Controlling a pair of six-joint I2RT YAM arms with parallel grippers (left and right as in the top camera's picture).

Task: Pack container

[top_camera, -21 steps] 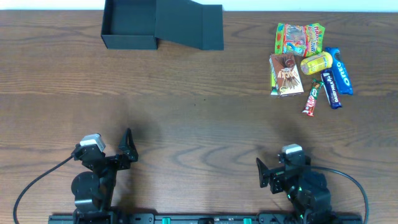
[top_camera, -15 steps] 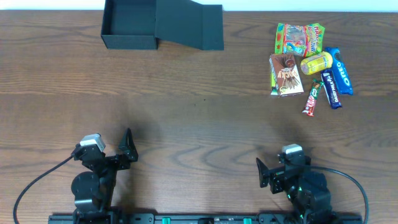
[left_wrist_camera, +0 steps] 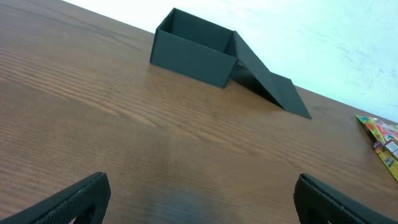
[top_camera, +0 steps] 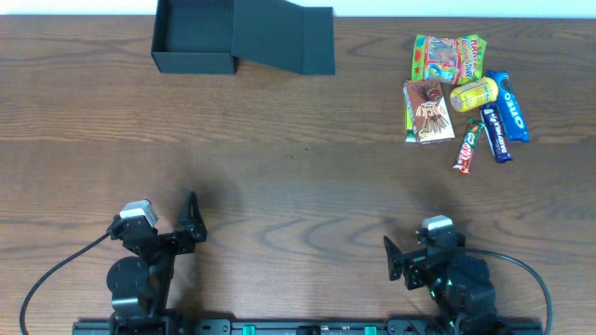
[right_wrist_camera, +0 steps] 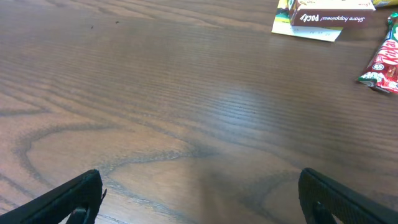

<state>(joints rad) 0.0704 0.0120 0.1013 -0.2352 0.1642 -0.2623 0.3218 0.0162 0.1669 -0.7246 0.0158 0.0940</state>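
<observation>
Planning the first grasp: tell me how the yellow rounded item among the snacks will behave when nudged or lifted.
The yellow item looks rounded and glossy, so it may roll or slip from a claw. It appears to rest against the gummy bag and the blue Oreo pack, so a push would probably shift them too.

We see a table (top_camera: 298,177) of dark brown wood, its grain plain and its top faintly shiny. The container (left_wrist_camera: 193,59) looks like smooth, matt dark cardboard. The snack packets (top_camera: 449,58) are glossy printed wrap, and the small box (right_wrist_camera: 333,18) is printed card. The left gripper (left_wrist_camera: 200,199) has matt black fingers (left_wrist_camera: 74,202), seemingly plastic.
</observation>
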